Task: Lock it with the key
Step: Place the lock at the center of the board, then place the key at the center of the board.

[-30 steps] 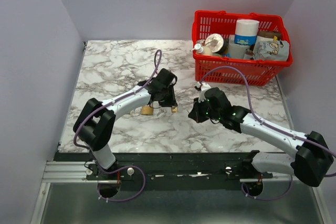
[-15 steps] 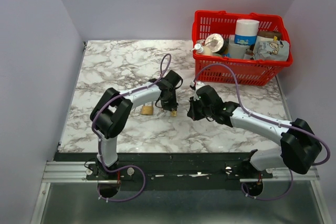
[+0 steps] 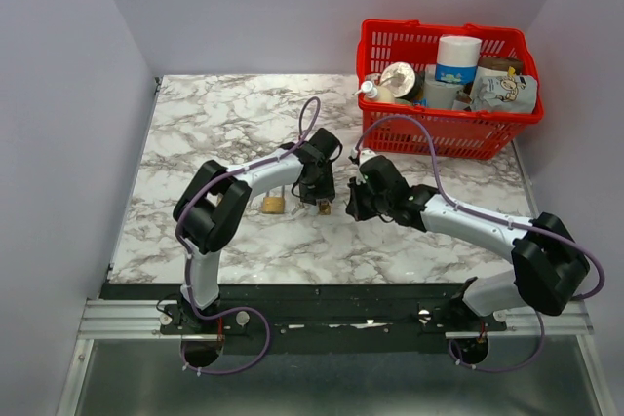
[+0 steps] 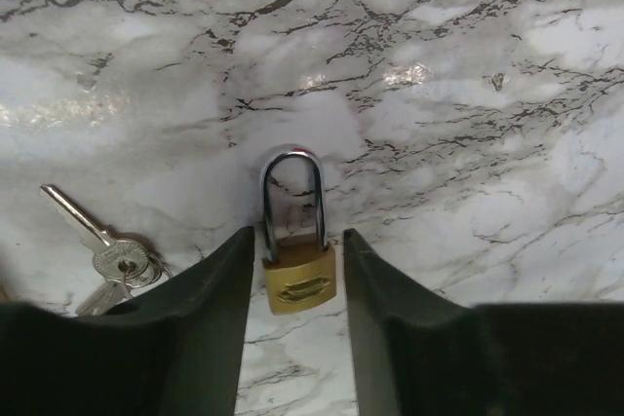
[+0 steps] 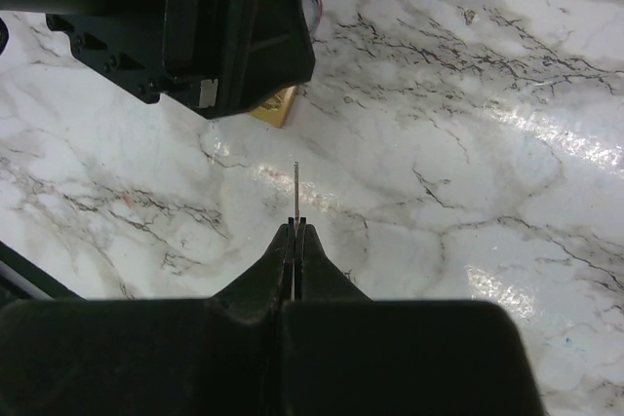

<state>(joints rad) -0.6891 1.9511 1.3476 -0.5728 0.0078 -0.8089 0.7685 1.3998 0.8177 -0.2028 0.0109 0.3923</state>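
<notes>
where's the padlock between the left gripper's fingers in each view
Top external: padlock is a small brass spot at the left gripper, mid-table; the brass item further left is something else.
Left wrist: lower centre, lying flat between the fingers.
Right wrist: only a brass corner shows, upper left.
Shared landmark: the left gripper, right at the padlock in every view.

Marble table (image 3: 214, 124), red basket (image 3: 444, 138) at its far right corner, white canister (image 3: 457, 57), pouch (image 3: 505, 92) inside
</notes>
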